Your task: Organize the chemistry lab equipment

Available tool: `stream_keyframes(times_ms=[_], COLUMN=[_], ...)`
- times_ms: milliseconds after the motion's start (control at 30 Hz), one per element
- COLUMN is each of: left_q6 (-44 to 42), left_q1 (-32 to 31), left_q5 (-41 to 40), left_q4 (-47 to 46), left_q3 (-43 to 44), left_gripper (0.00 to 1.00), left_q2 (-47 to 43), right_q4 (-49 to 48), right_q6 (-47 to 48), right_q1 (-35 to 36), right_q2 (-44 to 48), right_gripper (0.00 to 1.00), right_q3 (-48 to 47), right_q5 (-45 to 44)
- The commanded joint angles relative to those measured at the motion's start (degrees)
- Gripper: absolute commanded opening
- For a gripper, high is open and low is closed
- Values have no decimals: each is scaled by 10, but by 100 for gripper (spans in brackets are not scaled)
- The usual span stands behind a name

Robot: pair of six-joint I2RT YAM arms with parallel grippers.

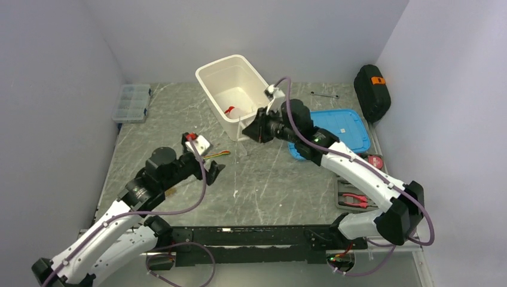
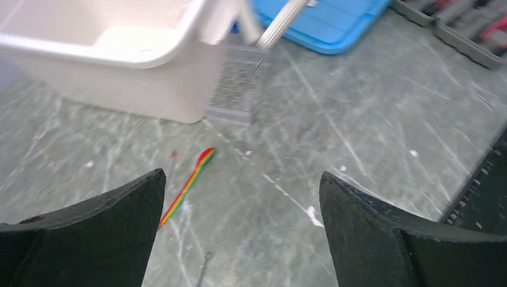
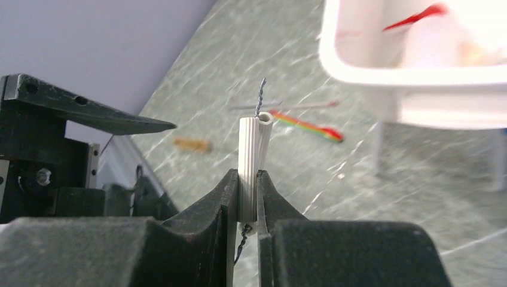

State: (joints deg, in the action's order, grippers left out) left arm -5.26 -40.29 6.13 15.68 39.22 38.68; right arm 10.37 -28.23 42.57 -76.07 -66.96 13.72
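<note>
Grey marbled table point(image 1: 269, 185): carries everything named below.
Left gripper point(image 2: 239, 197): spread wide and released. Its two black fingers point(image 2: 119, 209) stand well apart, hold nothing and touch nothing, with bare tabletop showing between them.
Right gripper point(image 3: 248, 179): clenched, with both fingers point(image 3: 215, 203) pressed flat against the ribbed white handle of the wire brush point(image 3: 254, 149).
Brush, place: up off the table in the right gripper, near the near right corner of the white bin point(image 1: 215, 89).
Brush, long axis: from the right wrist, the handle stands upright between the fingertips, with twisted wire leaving its top end. More wire shows below the grip.
Brush, pointing: from the left wrist, the handle slants down from far right to near left. Its wire-tipped lower end is over the clear tube rack point(image 2: 236, 89), but whether they touch cannot be told.
Rack: against the near wall of the bin.
Squeeze bottle point(image 3: 427, 45): inside the bin, red nozzle uppermost, blurred.
Striped stick point(image 2: 188, 182): flat on the table, left of the rack, apart from both grippers.
</note>
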Motion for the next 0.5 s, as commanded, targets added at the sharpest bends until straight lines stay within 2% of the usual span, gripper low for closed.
stream_keyframes(times_ms=[0,167,267,367,467], left_q6=[25,64,87,101,101], left_q1=[99,217,268,295,296], left_q5=[29,-8,-29,-44,-59], left_q4=[8,49,69,87,92], left_q3=[15,26,38,46,46], left_gripper=[99,99,99,99,99], left_q2=[-4,15,37,50,40], right_q4=[45,52,36,31,28], right_q6=[52,83,94,99,106], right_q1=[-36,-55,-76,-83,-84], right_q2=[-5,-63,-118,-200,-282], right_gripper=[0,0,0,0,0], right_q3=[-51,-144,-199,-271,-346], right_q5=[-56,-94,-77,-76,-75])
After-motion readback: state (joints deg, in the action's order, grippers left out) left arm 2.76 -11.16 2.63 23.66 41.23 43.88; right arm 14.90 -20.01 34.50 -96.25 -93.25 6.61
